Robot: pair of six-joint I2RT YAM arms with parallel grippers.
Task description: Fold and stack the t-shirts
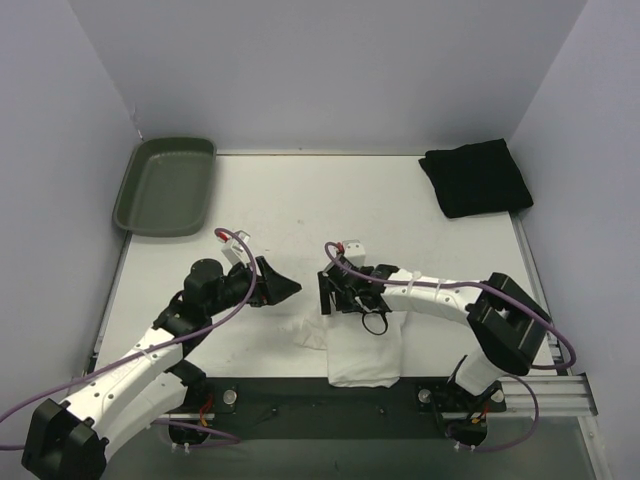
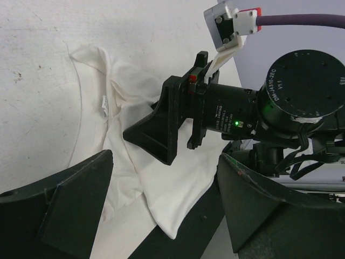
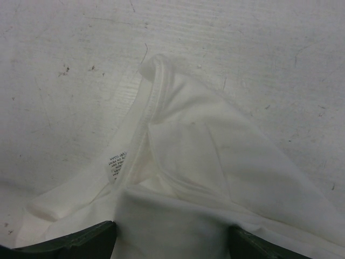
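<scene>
The white t-shirt (image 1: 365, 350) lies crumpled and partly folded at the near edge of the table, its collar and label facing up in the right wrist view (image 3: 215, 162). The black t-shirt (image 1: 477, 178) lies folded at the far right corner. My right gripper (image 1: 328, 292) hovers low over the white shirt's collar end; its jaws stand wide apart with a raised fold of white cloth between them (image 3: 172, 237). My left gripper (image 1: 283, 288) is open and empty, just left of the right gripper, above the shirt's edge (image 2: 166, 162). The white shirt also shows in the left wrist view (image 2: 124, 91).
A dark green tray (image 1: 165, 185) sits at the far left corner. A black strip (image 1: 300, 395) runs along the table's near edge under the shirt's hem. Grey walls close in the left, back and right sides.
</scene>
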